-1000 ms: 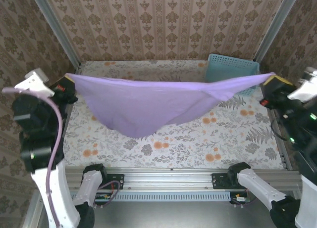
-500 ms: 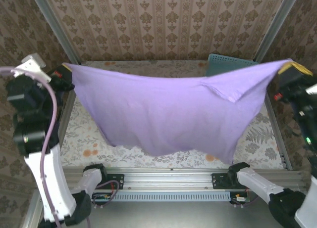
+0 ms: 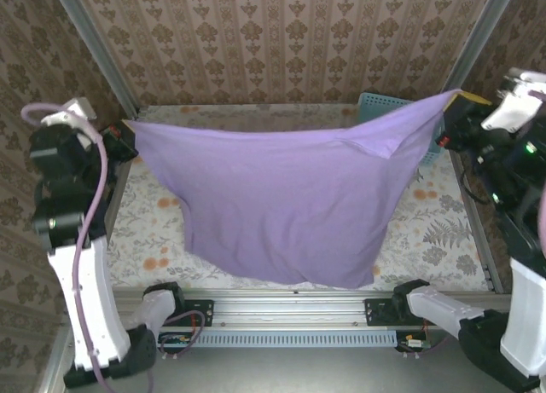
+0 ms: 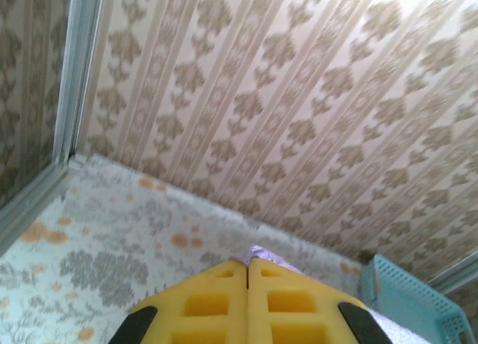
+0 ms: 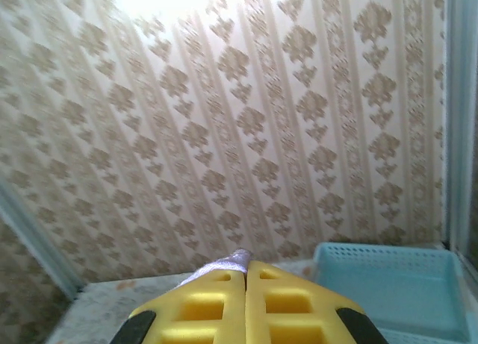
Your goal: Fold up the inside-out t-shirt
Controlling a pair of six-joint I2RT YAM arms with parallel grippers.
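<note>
Where it hangs over the bench (image 3: 444,231), strung between two pinched top corners, the shirt (image 3: 281,205) sags in a belly: I judge it light, limp and prone to slip, best held at seamed corners or hems. The basket (image 5: 388,284), at the far right, shows nothing inside. Left fingers (image 4: 237,275) and right fingers (image 5: 237,277) are each closed on a cloth corner.

I see twin builds on my feed. L arm (image 3: 81,299): white lower links, black joint housings up top, white wrist cap, lavender cable (image 3: 102,167) looping alongside. R arm (image 3: 525,316): same white/black, small green LED (image 3: 495,195) lit. Jaws have yellow foam pads (image 4: 205,307) w/ square recesses and black ovals at the outer edges.
</note>
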